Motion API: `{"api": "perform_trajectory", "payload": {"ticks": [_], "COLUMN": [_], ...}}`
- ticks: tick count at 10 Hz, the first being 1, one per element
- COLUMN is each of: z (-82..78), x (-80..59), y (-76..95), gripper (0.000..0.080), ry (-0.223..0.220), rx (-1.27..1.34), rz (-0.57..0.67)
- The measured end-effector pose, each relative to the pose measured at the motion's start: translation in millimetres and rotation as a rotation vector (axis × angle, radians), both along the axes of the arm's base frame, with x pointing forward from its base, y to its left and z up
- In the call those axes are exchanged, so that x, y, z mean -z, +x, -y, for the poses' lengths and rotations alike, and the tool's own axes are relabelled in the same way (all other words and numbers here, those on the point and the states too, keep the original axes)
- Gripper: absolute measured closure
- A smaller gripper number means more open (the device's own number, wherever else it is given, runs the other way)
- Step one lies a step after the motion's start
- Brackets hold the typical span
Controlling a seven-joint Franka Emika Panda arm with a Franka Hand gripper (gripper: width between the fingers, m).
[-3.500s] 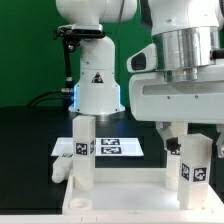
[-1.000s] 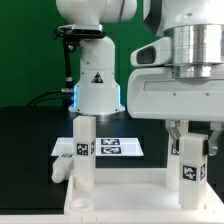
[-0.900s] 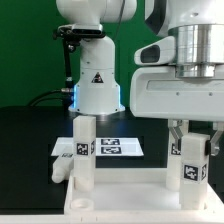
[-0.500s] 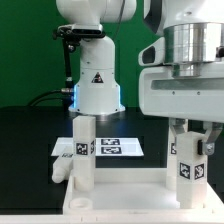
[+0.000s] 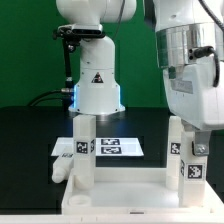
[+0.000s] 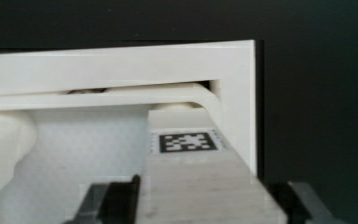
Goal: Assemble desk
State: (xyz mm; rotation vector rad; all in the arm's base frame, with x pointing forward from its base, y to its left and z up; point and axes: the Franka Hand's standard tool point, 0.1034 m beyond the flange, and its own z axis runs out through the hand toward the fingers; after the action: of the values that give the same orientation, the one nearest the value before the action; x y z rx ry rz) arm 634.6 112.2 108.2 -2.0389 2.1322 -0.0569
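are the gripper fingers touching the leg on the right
Touching. In the wrist view a dark finger stands on each side of the leg, with no gap between each finger and the leg.

A flat green backdrop wall [image 5: 30,50] is filling the space behind the scene, while a matte black tabletop [image 5: 30,135] is stretching across below it, lying evenly lit.

A robotics lab: black table [image 5: 25,140], green backdrop [image 5: 30,50], tagged marker board [image 5: 110,147], fixed robot base [image 5: 97,85].
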Motion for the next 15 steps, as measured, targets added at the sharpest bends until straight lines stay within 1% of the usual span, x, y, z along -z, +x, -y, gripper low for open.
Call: {"api": "perform_trajectory", "payload": {"ticks": [1, 2, 3, 4, 6, 7, 8, 10, 11, 12, 13, 14, 15], "z": [-0.3, -2.2, -5.9, -9.9, -6.3, -5.4, -1.7, 1.2, 0.1, 0.9, 0.1, 0.6, 5.7], "x": [0.1, 0.4, -0.4, -1.4, -0.1, -0.5, -2.0, -0.9, -0.7, -0.5, -0.2, 0.6, 0.5], "y": [-0.1, -0.8, -1.6, -3.2, -2.6, -2.1, 0.5, 0.5, 0.2, 0.2, 0.0, -0.3, 0.5], "gripper": [0.0417, 0.0243, 0.0243, 0.0169, 0.0156, 0.0151, 0.0151, 0.0151, 0.0151, 0.0272, 0.0409, 0.0409, 0.0488], "ry": [-0.005, -0.043, -0.077, -0.108, -0.128, -0.153, -0.220, -0.301, -0.280, -0.283, -0.267, -0.256, -0.258], "rx": [-0.024, -0.213, -0.414, -0.558, -0.665, -0.775, -1.039, -1.382, -1.288, -1.297, -1.220, -1.133, -1.092], "rz": [0.002, 0.024, 0.042, 0.045, 0.056, 0.064, 0.082, 0.084, 0.083, 0.082, 0.079, 0.070, 0.063]}}
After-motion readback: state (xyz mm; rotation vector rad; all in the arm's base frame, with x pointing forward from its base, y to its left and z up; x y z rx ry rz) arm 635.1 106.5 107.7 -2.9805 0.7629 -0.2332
